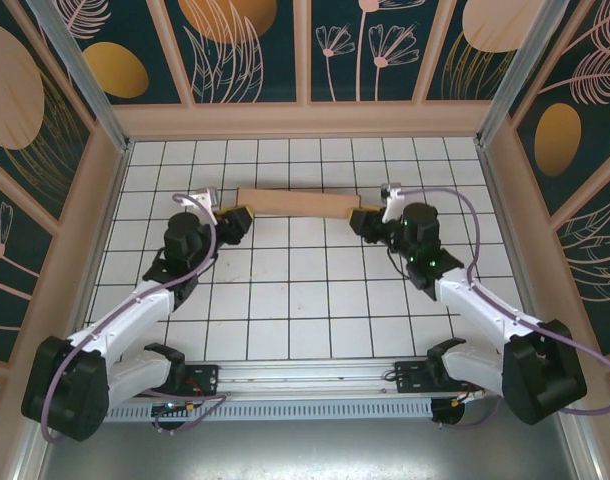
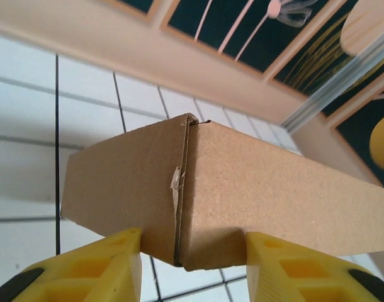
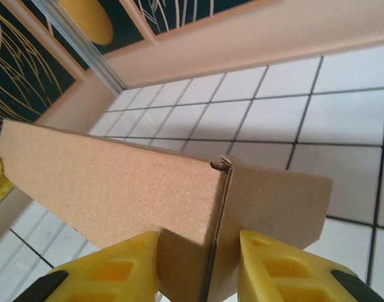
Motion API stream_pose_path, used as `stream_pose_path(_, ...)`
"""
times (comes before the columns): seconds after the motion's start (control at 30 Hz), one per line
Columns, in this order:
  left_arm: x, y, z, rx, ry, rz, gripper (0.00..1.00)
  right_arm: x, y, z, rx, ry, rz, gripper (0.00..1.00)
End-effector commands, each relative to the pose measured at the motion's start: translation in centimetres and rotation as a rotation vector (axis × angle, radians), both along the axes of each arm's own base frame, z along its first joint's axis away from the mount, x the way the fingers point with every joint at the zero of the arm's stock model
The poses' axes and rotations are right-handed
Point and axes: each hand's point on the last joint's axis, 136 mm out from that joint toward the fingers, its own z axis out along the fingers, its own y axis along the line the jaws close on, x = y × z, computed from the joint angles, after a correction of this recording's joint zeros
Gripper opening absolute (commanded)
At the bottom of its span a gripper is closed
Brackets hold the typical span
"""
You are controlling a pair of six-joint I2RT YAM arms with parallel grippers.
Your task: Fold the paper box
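The paper box [image 1: 295, 203] is a long, flat brown cardboard box at the far middle of the tiled table, held between both arms. My left gripper [image 1: 235, 218] is shut on the box's left corner [image 2: 192, 201], its yellow fingers [image 2: 110, 264] pressing either side of the corner seam. My right gripper [image 1: 368, 218] is shut on the box's right corner [image 3: 198, 207], one yellow finger [image 3: 123, 267] on each side of that seam. Through both wrist cameras the box hangs a little above the tiles.
The white tiled table [image 1: 305, 300] lies inside wooden walls [image 1: 305, 118] at the back and sides. A metal rail [image 1: 305, 375] with the arm bases runs along the near edge. Open tiles lie between the arms, in front of the box.
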Motion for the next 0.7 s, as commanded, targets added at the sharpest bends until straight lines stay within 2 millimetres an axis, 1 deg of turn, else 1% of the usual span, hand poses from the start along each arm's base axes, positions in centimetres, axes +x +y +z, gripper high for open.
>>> stream_pose_path(0.0,-0.6,-1.9,-1.7,-0.010,-0.019,-0.059,0.43,-1.0,0.5,-1.4,0.011,-0.087,0.036,0.32)
stream_pose_path(0.07,-0.8,-2.3,-3.3,-0.006,0.033,-0.053,0.42,-1.3,0.2,-3.1,0.014,-0.040,0.018,0.32)
stream_pose_path(0.13,-1.0,-2.0,-4.5,-0.006,0.081,-0.030,0.42,-1.8,-0.1,-4.1,0.033,-0.006,-0.001,0.32)
stream_pose_path(0.2,-1.4,-1.3,-5.8,-0.008,0.129,0.005,0.47,-2.3,-0.4,-4.5,0.049,0.013,-0.017,0.34)
stream_pose_path(0.27,-2.2,-0.9,-6.8,-0.022,0.163,0.016,0.56,-2.9,-0.7,-5.0,0.058,0.034,-0.031,0.36)
stream_pose_path(0.33,-3.1,-0.3,-7.8,-0.038,0.201,0.036,0.66,-3.3,-0.9,-5.2,0.057,0.049,-0.047,0.46)
stream_pose_path(0.4,-4.0,0.4,-8.5,-0.033,0.219,0.049,0.74,-3.6,-1.6,-5.2,0.052,0.050,-0.085,0.59)
stream_pose_path(0.47,-4.6,1.0,-8.5,-0.010,0.221,0.065,0.80,-3.7,-2.3,-4.6,0.052,0.039,-0.119,0.65)
stream_pose_path(0.53,-4.9,1.6,-7.8,0.014,0.205,0.075,0.84,-3.6,-2.7,-3.7,0.052,0.031,-0.130,0.66)
stream_pose_path(0.6,-4.5,2.1,-6.5,0.054,0.164,0.096,0.87,-3.1,-2.8,-3.1,0.052,0.058,-0.136,0.65)
stream_pose_path(0.67,-3.3,2.7,-5.7,0.112,0.150,0.142,0.90,-2.2,-2.6,-3.2,0.048,0.131,-0.135,0.62)
